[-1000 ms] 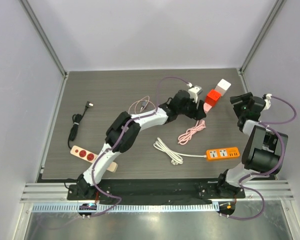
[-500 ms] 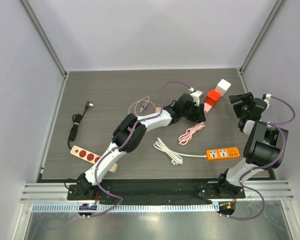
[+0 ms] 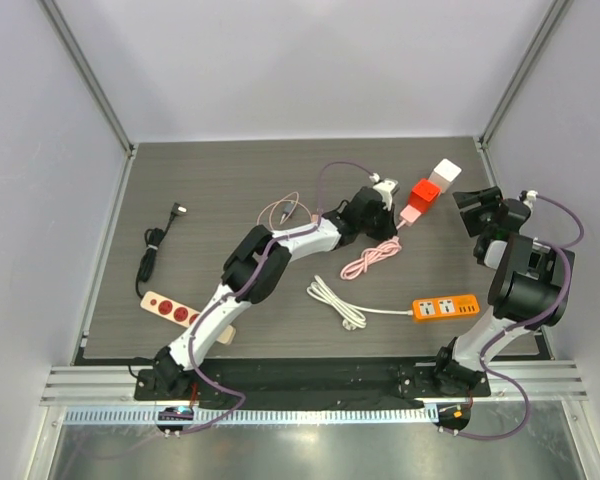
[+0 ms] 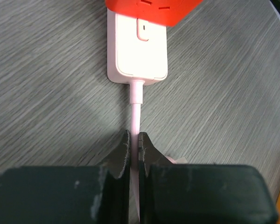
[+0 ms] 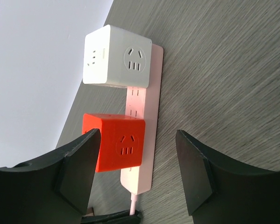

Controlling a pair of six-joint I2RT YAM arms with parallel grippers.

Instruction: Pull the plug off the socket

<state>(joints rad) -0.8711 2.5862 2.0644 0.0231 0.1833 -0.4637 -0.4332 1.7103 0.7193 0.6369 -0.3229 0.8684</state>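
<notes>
Near the tabletop's (image 3: 220, 180) far right corner, the left jaws pinch the pink cord (image 4: 136, 100) just short of the pink socket strip (image 5: 139, 100), which carries a red cube plug (image 5: 114, 142), then a white cube plug (image 5: 116, 58), the right jaws spread alongside.

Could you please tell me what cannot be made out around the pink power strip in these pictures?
Left wrist: red cube adapter cut off by the top edge.
Top external: grip of the left fingers on the pink cable hidden under the wrist.
Right wrist: prongs of the white cube adapter hidden by its own body.
</notes>
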